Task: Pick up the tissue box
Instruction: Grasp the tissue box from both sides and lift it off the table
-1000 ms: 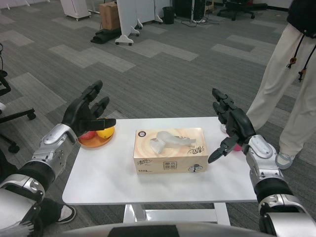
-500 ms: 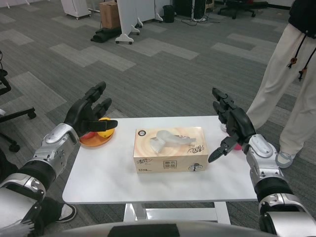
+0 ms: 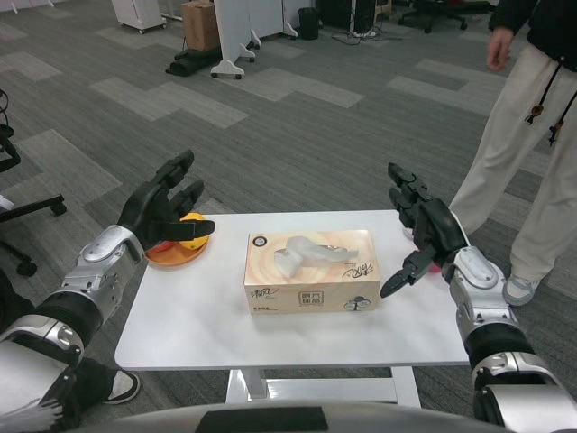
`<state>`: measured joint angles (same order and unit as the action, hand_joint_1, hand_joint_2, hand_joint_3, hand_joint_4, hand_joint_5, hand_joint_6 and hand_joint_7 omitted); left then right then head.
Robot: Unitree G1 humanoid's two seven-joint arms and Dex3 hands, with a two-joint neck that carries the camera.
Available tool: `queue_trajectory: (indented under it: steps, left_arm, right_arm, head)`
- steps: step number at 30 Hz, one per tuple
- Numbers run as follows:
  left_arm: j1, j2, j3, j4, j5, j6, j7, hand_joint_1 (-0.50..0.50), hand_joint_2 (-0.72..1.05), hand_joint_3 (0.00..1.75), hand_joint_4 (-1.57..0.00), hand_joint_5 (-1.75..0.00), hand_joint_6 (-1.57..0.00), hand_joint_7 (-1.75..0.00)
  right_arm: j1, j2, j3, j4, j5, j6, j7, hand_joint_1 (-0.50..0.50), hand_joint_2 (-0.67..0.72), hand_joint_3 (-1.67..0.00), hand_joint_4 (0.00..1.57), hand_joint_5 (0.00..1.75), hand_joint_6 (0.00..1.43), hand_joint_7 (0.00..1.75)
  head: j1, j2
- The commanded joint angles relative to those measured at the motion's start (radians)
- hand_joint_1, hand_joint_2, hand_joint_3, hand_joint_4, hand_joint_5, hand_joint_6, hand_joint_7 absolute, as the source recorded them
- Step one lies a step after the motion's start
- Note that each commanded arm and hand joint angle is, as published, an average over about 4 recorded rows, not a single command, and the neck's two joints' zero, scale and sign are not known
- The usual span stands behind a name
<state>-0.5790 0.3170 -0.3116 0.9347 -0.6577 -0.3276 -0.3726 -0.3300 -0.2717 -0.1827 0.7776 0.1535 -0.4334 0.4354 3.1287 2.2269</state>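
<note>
We record one tissue box [image 3: 312, 272], lying flat near the middle of the white surface [image 3: 207, 329], long side toward us. It holds white tissue [image 3: 302, 250], which stands up through the oval slot in its top. The box is cardboard, tan and cream, with a small round dark mark at the top's far left corner, a scrawled dark mark at the near right, and dark printed characters along the front face; we cannot read them.

Second container: an orange dish [image 3: 173, 252] at the far left corner of the surface, well apart from the box. In it we see a yellow fruit [image 3: 189, 236] and a patch of a red one [image 3: 160, 246]; the rest is hidden behind the left hand [image 3: 163, 209].

The left hand hangs over that dish with its fingers spread and nothing in its hold. The right hand [image 3: 421, 231] hovers beside the box's right end, fingers apart, thumb pointing down toward the box, not touching it, holding nothing. A small pink object [image 3: 435, 268] shows just behind this hand; we cannot make out what it is.

At the right edge a person [image 3: 532, 135] stands in pale trousers and a dark top, cut off by the frame. On the grey carpet [image 3: 297, 126] beyond: a cardboard carton [image 3: 200, 25], white stands and a dark bin.
</note>
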Motion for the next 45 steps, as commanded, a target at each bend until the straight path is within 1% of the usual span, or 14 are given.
queue_trajectory:
  steps: [1,4,8,12,14,17,21,25,30,33,36,40,42,45]
  left_arm:
    - [-0.023,0.004,0.0,0.015,0.001,0.005,-0.003,0.5,1.05,0.26,0.0,-0.1,0.0,0.0]
    - [-0.028,0.004,-0.001,0.023,0.001,0.005,-0.003,0.5,1.05,0.26,0.0,-0.1,0.0,0.0]
    - [-0.031,0.002,-0.004,0.032,0.001,0.005,-0.003,0.5,1.05,0.26,0.0,-0.1,0.0,0.0]
    - [-0.032,0.002,-0.013,0.047,0.004,0.006,-0.002,0.5,1.05,0.26,0.0,-0.1,0.0,0.0]
    - [-0.035,0.002,-0.024,0.062,0.004,0.007,-0.002,0.5,1.05,0.26,0.0,-0.1,0.0,0.0]
    - [-0.038,0.001,-0.044,0.09,0.005,0.007,-0.002,0.5,1.05,0.26,0.0,-0.1,0.0,0.0]
    - [-0.046,-0.003,-0.08,0.133,0.004,0.007,-0.001,0.5,1.05,0.26,0.0,-0.1,0.0,0.0]
    - [-0.055,-0.007,-0.113,0.17,0.003,0.008,0.001,0.5,1.05,0.26,0.0,-0.1,0.0,0.0]
    - [-0.059,-0.013,-0.144,0.204,0.003,0.016,0.008,0.5,1.05,0.26,0.0,-0.1,0.0,0.0]
    - [-0.062,-0.018,-0.167,0.22,0.003,0.022,0.019,0.5,1.05,0.26,0.0,-0.1,0.0,0.0]
    - [-0.071,-0.024,-0.202,0.248,0.003,0.027,0.029,0.5,1.05,0.26,0.0,-0.1,0.0,0.0]
    - [-0.084,-0.031,-0.239,0.282,0.003,0.042,0.031,0.5,1.05,0.26,0.0,-0.1,0.0,0.0]
    - [-0.089,-0.034,-0.255,0.294,0.003,0.05,0.031,0.5,1.05,0.26,0.0,-0.1,0.0,0.0]
    - [-0.096,-0.043,-0.286,0.308,0.004,0.068,0.032,0.5,1.05,0.26,0.0,-0.1,0.0,0.0]
  right_arm:
    - [-0.021,0.0,-0.004,0.016,0.005,-0.007,0.0,-0.21,0.28,-0.12,0.0,0.1,0.0,0.07]
    - [-0.025,-0.001,-0.004,0.022,0.004,-0.007,0.0,-0.21,0.28,-0.14,0.0,0.1,0.0,0.07]
    - [-0.029,-0.004,-0.005,0.032,0.005,-0.007,0.0,-0.21,0.28,-0.08,0.0,0.1,0.0,0.07]
    - [-0.031,-0.007,-0.006,0.049,0.005,-0.007,0.0,-0.21,0.28,-0.16,0.0,0.1,0.0,0.07]
    - [-0.031,-0.007,-0.006,0.066,0.005,-0.007,0.0,-0.21,0.28,-0.16,0.0,0.1,0.0,0.07]
    - [-0.033,-0.009,-0.006,0.094,0.004,-0.007,-0.001,-0.21,0.28,-0.16,0.0,0.1,0.0,0.07]
    - [-0.034,-0.009,-0.006,0.125,0.001,-0.008,-0.002,-0.21,0.22,-0.12,0.0,0.1,0.0,0.07]
    - [-0.034,-0.009,-0.004,0.145,0.0,-0.008,-0.003,-0.21,0.28,-0.16,0.0,0.1,0.0,0.07]
    - [-0.034,-0.01,-0.004,0.17,0.0,-0.008,-0.005,-0.21,0.28,-0.08,0.0,0.1,0.0,0.03]
    - [-0.034,-0.01,-0.001,0.188,-0.002,-0.008,-0.007,-0.21,0.28,-0.14,0.0,0.1,0.0,0.07]
    - [-0.037,-0.011,0.001,0.215,-0.005,-0.008,-0.011,-0.21,0.28,-0.1,0.0,0.1,0.0,0.07]
    - [-0.044,-0.012,0.01,0.242,-0.009,-0.008,-0.017,-0.21,0.28,-0.16,0.0,0.1,0.0,0.07]
    - [-0.045,-0.012,0.017,0.249,-0.009,-0.008,-0.019,-0.21,0.28,-0.12,0.0,0.1,0.0,0.07]
    - [-0.046,-0.012,0.032,0.264,-0.01,-0.008,-0.025,-0.21,0.27,-0.14,0.0,0.1,0.0,0.07]
  head:
    - [0.0,-0.002]
    - [0.0,-0.004]
    - [0.0,-0.006]
    - [-0.001,-0.006]
    - [-0.001,-0.006]
    - [-0.001,-0.006]
    - [0.0,-0.007]
    - [0.004,-0.009]
    - [0.006,-0.011]
    - [0.006,-0.011]
    - [0.009,-0.011]
    - [0.008,-0.013]
    - [0.007,-0.013]
    - [0.004,-0.017]
